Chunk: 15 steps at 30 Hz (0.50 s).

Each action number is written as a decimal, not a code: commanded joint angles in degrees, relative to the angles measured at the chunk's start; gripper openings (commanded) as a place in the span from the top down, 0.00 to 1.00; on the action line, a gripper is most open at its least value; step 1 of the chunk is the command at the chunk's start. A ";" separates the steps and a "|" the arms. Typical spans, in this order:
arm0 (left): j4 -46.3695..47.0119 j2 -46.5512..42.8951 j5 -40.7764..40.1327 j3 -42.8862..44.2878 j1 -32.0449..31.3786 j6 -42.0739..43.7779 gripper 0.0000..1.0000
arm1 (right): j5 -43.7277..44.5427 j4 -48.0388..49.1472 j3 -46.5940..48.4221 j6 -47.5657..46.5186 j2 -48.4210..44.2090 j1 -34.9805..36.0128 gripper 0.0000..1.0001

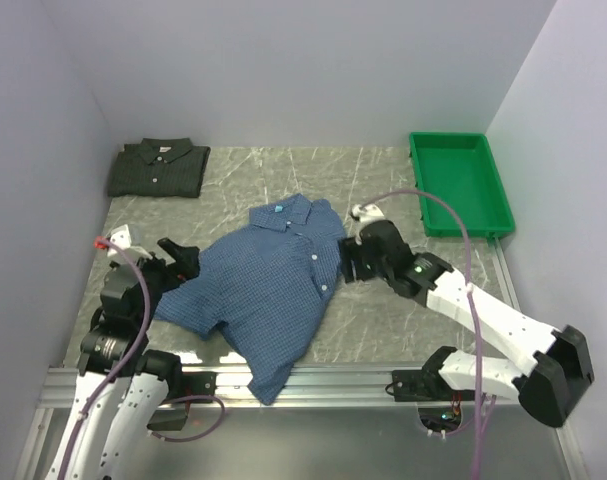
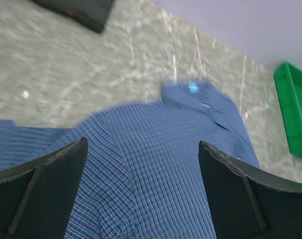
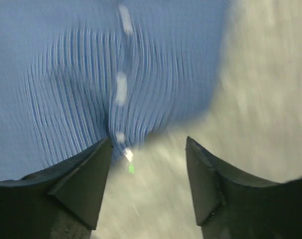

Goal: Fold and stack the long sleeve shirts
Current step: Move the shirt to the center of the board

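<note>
A blue fine-check shirt (image 1: 268, 290) lies spread on the marble table, collar toward the back, hem hanging over the front edge. A dark green-grey shirt (image 1: 159, 167) rests folded at the back left. My left gripper (image 1: 186, 258) is open over the blue shirt's left side; in its wrist view the blue shirt (image 2: 151, 169) fills the gap between the wide-set fingers (image 2: 56, 179). My right gripper (image 1: 345, 262) is open at the shirt's right edge. In the right wrist view the blue shirt's button placket (image 3: 122, 89) lies just beyond the fingertips, with nothing held.
A green plastic tray (image 1: 461, 182) stands at the back right, also visible in the left wrist view as the green tray (image 2: 294, 114). Grey walls close in the table on three sides. A metal rail (image 1: 313, 385) runs along the front edge.
</note>
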 commanded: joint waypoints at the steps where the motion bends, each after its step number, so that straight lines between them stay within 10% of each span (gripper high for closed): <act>1: 0.76 4.52 6.69 2.49 -0.21 -4.71 0.01 | 9.73 -4.90 -1.29 4.98 -9.46 0.23 0.30; 15: 9.09 36.77 -0.93 3.62 -0.12 -12.29 0.03 | -5.90 1.05 -3.58 12.63 -5.87 1.37 0.28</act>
